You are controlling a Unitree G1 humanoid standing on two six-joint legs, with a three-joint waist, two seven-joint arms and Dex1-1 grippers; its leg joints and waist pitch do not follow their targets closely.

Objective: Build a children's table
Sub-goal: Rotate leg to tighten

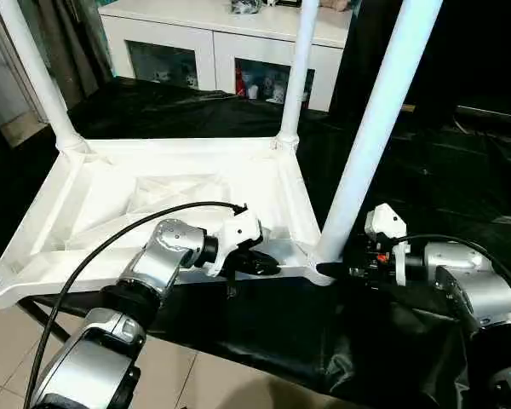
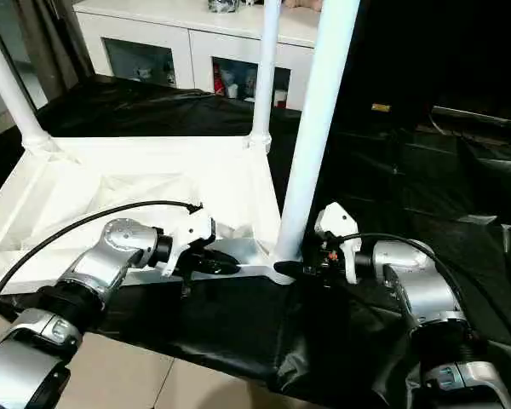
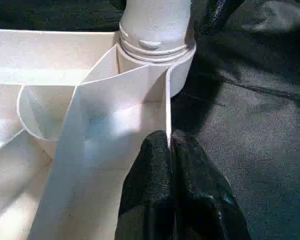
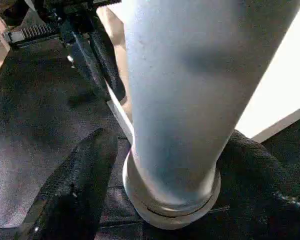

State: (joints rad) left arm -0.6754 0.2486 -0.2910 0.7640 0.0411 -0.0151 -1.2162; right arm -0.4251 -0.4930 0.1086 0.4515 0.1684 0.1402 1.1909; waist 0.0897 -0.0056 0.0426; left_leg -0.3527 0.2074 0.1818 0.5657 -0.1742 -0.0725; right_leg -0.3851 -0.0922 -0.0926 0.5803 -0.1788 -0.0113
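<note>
The children's table lies upside down on a black cloth, its white ribbed tabletop (image 1: 111, 183) facing up. White legs stand upright in the corner sockets: one far left (image 1: 34, 77), one far right (image 1: 296, 77) and one near right (image 1: 375, 128). My left gripper (image 1: 268, 266) is shut on the thin near rim of the tabletop, one black finger (image 3: 145, 185) on each side of the wall, close to the near right socket. My right gripper (image 1: 328, 270) stands open around the base of the near right leg (image 4: 190, 100). One finger (image 4: 75, 185) sits a little apart from the leg.
A white cabinet (image 1: 213, 43) with glass doors stands behind the table. The black cloth (image 1: 426, 170) covers a work table under and to the right of the tabletop. Pale floor tiles (image 1: 196, 375) show in front. A black cable (image 1: 111, 243) arcs over my left forearm.
</note>
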